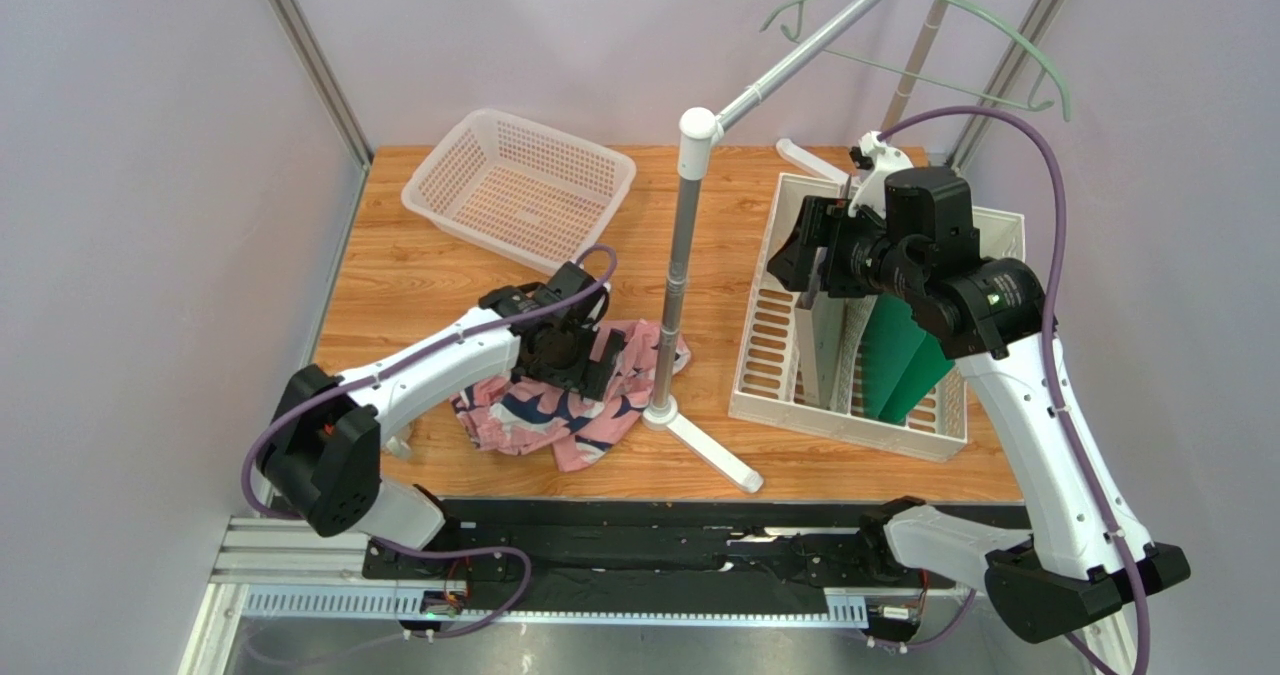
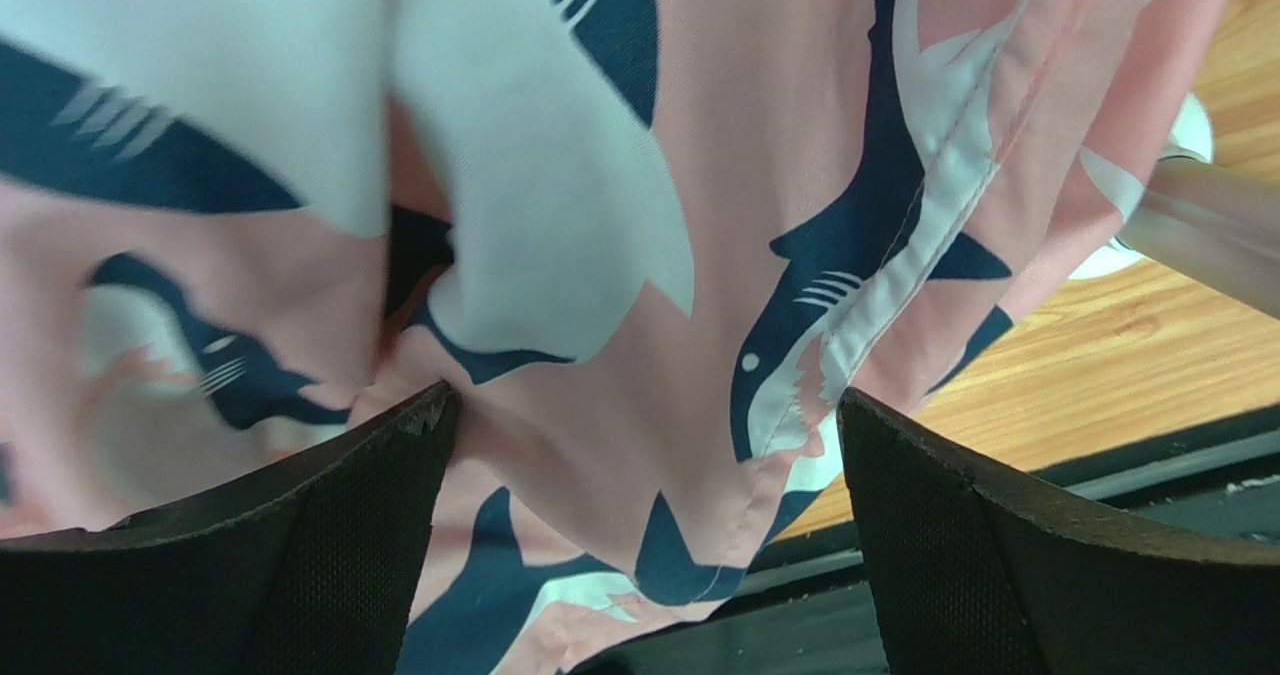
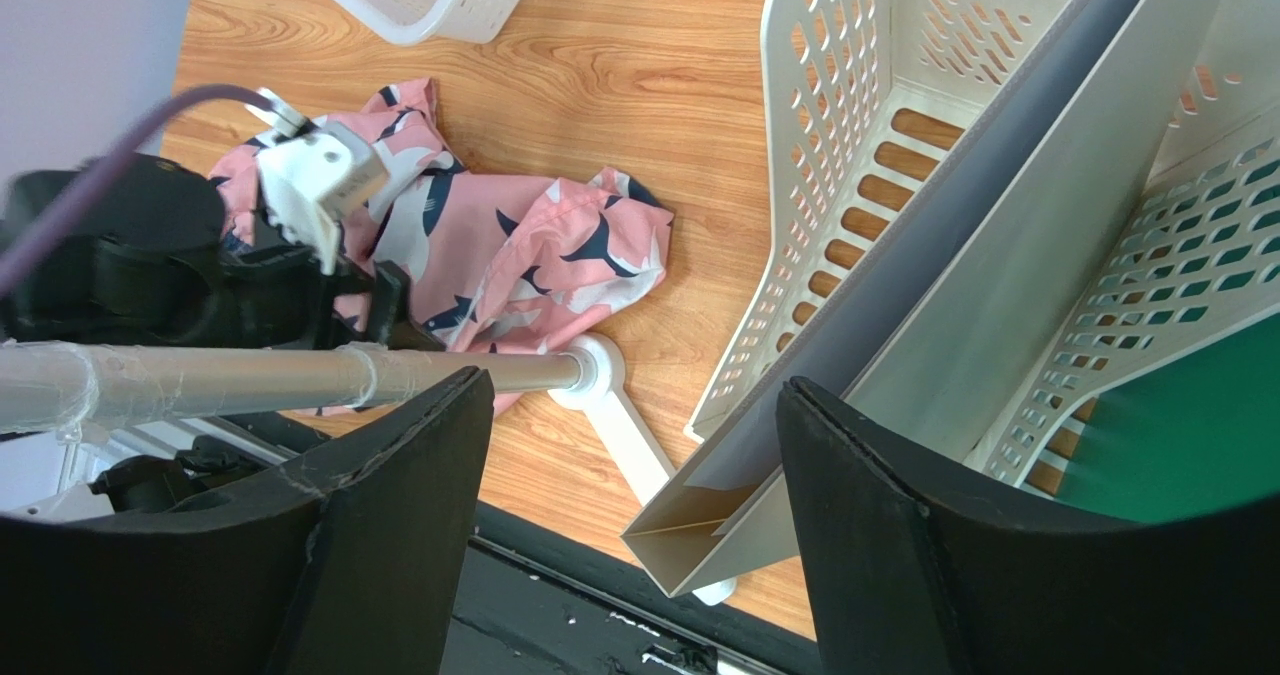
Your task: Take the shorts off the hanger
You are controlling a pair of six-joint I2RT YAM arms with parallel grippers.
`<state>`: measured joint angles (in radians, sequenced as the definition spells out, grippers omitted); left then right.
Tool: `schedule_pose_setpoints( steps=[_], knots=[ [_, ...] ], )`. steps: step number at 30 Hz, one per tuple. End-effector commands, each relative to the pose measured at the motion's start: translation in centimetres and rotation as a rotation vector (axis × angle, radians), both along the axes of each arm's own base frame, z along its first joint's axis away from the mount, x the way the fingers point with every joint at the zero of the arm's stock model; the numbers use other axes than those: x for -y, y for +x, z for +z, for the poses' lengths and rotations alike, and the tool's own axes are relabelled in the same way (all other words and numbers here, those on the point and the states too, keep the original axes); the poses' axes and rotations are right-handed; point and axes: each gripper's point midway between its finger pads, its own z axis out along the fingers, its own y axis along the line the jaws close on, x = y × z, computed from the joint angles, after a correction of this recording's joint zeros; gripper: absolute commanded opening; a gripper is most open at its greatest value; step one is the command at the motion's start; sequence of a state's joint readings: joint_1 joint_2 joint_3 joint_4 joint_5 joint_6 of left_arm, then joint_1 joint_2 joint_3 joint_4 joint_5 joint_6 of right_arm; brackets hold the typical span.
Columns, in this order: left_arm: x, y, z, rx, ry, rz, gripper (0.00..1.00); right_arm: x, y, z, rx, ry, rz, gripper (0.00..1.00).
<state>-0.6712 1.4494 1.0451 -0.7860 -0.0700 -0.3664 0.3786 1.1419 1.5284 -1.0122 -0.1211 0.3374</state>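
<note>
The rack pole (image 1: 672, 278) stands just beside the shorts (image 1: 519, 413), hemming them.

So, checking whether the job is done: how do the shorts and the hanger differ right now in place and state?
The shorts lie crumpled on the table at the foot of the rack; the hanger hangs high on its arm. The shorts are soft pink print, the hanger a thin mint curve, bare. The left fingers, open, are at the shorts; nothing is at the hanger. Shared: neither touches the other.
</note>
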Motion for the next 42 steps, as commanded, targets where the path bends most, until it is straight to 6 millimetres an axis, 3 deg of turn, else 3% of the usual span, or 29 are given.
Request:
schedule_pose_setpoints(
  steps=[1, 3, 10, 13, 16, 17, 19, 24, 27, 30, 33, 36, 37, 42],
  knots=[
    [1.6, -0.4, -2.4, -0.009, 0.014, 0.023, 1.0, 0.0, 0.4, 1.7, 0.065, 0.006, -0.003, 0.74],
    [2.2, -1.0, -3.3, -0.026, -0.009, 0.025, 1.0, 0.2, 0.3, 1.6, 0.064, 0.003, -0.011, 0.74],
    [0.8, -1.0, -5.7, -0.038, 0.067, 0.085, 1.0, 0.3, 0.3, 1.5, 0.063, 0.002, -0.014, 0.74],
    [1.2, -1.1, -6.5, -0.049, 0.036, 0.102, 0.9, 0.4, 0.3, 1.6, 0.066, -0.004, -0.013, 0.74],
    [1.4, -1.1, -7.1, -0.068, 0.016, 0.113, 0.73, 0.4, 0.3, 1.7, 0.07, -0.005, -0.015, 0.74],
    [1.3, -1.1, -7.4, -0.079, 0.022, 0.117, 0.6, 0.4, 0.3, 1.7, 0.069, -0.007, -0.015, 0.74],
    [1.0, -0.9, -7.7, -0.09, 0.016, 0.136, 0.47, 0.4, 0.4, 1.7, 0.066, -0.008, -0.014, 0.74],
    [0.9, -0.4, -6.1, -0.059, -0.001, 0.148, 0.02, 0.6, 0.6, 1.7, 0.071, -0.024, -0.02, 0.74],
    [0.4, 0.5, -3.2, -0.001, -0.002, 0.154, 0.0, 0.8, 0.8, 1.8, 0.071, -0.037, -0.025, 0.74],
    [-0.5, 2.3, 1.5, 0.083, -0.016, 0.182, 0.0, 0.9, 1.0, 2.2, 0.076, -0.051, -0.025, 0.74],
    [-0.8, 5.3, 8.1, 0.225, -0.083, 0.221, 0.0, 0.6, 1.2, 2.1, 0.08, -0.047, -0.016, 0.73],
    [-1.2, 6.9, 12.2, 0.288, -0.139, 0.258, 0.0, 0.6, 1.6, 2.0, 0.094, -0.051, -0.018, 0.73],
    [-0.7, 7.7, 15.2, 0.335, -0.183, 0.26, 0.0, 0.7, 1.6, 2.1, 0.097, -0.054, -0.018, 0.73],
    [0.2, 11.2, 22.9, 0.474, -0.285, 0.276, 0.0, 1.0, 1.7, 2.7, 0.128, -0.067, -0.026, 0.73]
  ],
)
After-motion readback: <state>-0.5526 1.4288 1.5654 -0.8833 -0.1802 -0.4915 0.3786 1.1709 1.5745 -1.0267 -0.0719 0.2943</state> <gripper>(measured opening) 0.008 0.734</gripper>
